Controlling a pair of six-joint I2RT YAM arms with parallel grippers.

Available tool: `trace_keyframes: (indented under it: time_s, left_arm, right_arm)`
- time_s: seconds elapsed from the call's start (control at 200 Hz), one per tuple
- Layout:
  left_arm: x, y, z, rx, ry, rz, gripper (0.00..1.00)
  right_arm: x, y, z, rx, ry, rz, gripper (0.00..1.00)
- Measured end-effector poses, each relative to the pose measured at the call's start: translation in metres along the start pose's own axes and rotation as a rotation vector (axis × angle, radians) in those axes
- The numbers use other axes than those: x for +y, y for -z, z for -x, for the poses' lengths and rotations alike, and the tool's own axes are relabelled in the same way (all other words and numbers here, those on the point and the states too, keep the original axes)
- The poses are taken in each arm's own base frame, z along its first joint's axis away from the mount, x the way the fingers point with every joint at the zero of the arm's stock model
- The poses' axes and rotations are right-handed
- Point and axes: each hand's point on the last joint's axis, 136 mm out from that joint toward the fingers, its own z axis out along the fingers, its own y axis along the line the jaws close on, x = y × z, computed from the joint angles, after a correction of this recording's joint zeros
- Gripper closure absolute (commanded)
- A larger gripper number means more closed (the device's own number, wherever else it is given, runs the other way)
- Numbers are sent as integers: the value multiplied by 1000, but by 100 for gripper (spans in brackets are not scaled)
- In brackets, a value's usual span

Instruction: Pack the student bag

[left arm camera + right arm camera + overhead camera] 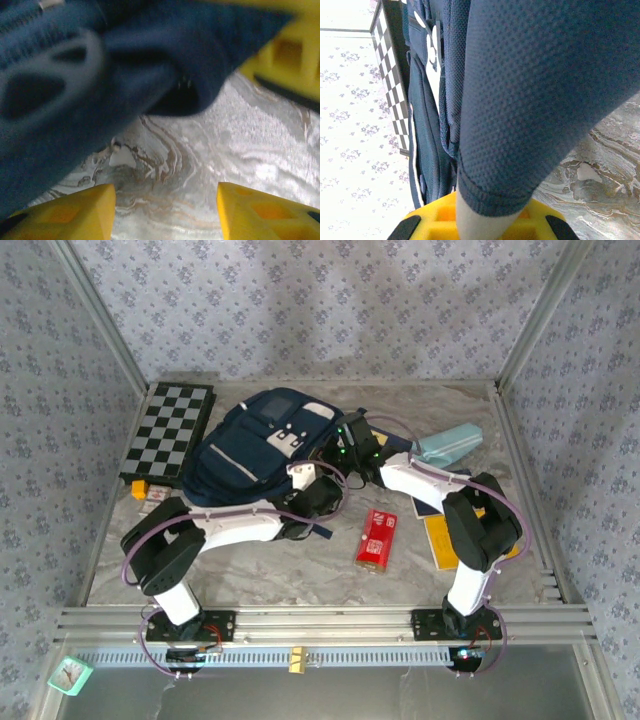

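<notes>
Toward the back of the tabletop [300, 575], left of centre, the student bag [250, 450] lies with its white front patch facing up. Both arms cross its near right corner. From overhead I cannot make out where the fabric ends there or where the fingertips sit.

From the right wrist, the bag's navy mesh [530, 100] looms close and is cut off at the top and right edges. A fold of it with a pale inner layer runs down into the right end effector [480, 222]. Its yellow fingers are pressed together on that fold and hold it.

The left wrist view is blurred. A dark blue mass of the bag [75, 75] hangs across the upper half, just ahead of the left end effector [165, 202]. Its two yellow fingers stand partly apart with bare marbled tabletop between them, gripping nothing. A yellow moulded part [295, 55] at the top right is cut off by the frame, and I cannot say what it is.

Around the bag:
- A checkerboard [168, 435] lies just beside its left side.
- A light-blue pencil case [450, 445] lies to its right, behind the right arm.
- A red box [376, 538] sits on open surface nearer the arm bases.
- A flat yellow item [438, 540] is half hidden under the right arm.
</notes>
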Motion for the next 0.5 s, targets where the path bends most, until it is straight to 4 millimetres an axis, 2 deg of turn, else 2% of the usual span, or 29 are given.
trace_keyframes:
  time_s: [0.28, 0.5]
  left_arm:
    - [19, -2, 10, -57, 33, 76, 46]
    - [34, -2, 18, -74, 22, 116, 53]
  right_arm:
    - [3, 1, -1, 5, -13, 4, 100]
    - [11, 3, 0, 10, -10, 16, 100]
